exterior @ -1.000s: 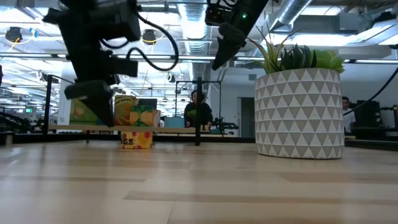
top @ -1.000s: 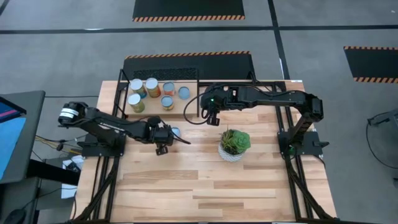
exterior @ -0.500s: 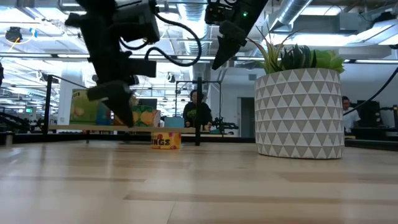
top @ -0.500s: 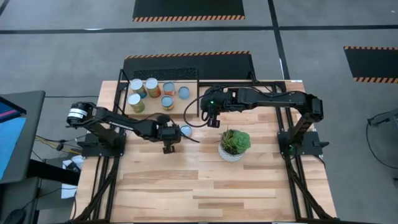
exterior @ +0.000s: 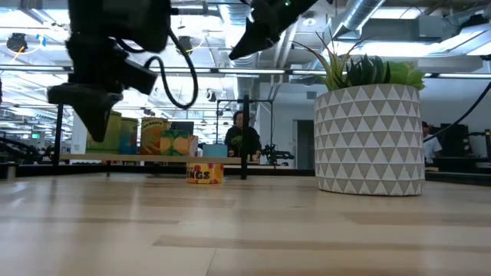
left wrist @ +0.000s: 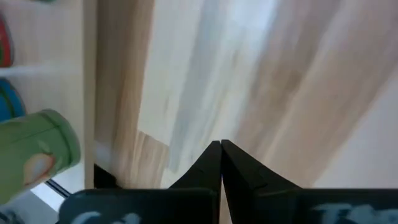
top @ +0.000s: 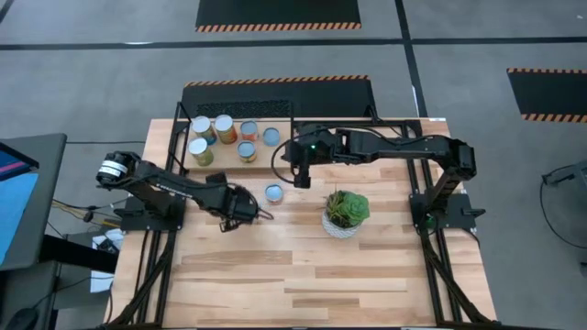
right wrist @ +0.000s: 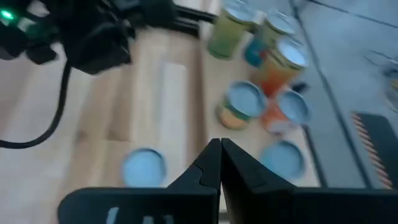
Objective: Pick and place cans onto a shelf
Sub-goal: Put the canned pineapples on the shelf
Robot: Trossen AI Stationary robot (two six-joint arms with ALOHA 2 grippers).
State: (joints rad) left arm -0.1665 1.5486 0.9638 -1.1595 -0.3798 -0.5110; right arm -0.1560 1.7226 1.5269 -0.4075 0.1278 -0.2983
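Standing alone on the table, one can with a pale-blue top is recorded in the high view just right of the left gripper and near the front edge of the shelf, on which six further cans are grouped at the far left of the tabletop. The orange-yellow label of the lone can is given only by the low view, which also supplies the labelled sides of the shelved cans and a person in the room beyond the table; the count of cans is not obtainable there. A potted plant in a white patterned pot is entered right of the lone can. The left gripper is shown in its wrist view with fingers pressed together, tip against tip, nothing held between them, light planks below and a green-labelled can to one side. The right gripper is placed by the high view above the shelf's front edge, far of the lone can; its wrist view shows the fingers likewise pressed together and empty, with the lone can and the shelved cans beneath. Neither gripper is seen touching any can.
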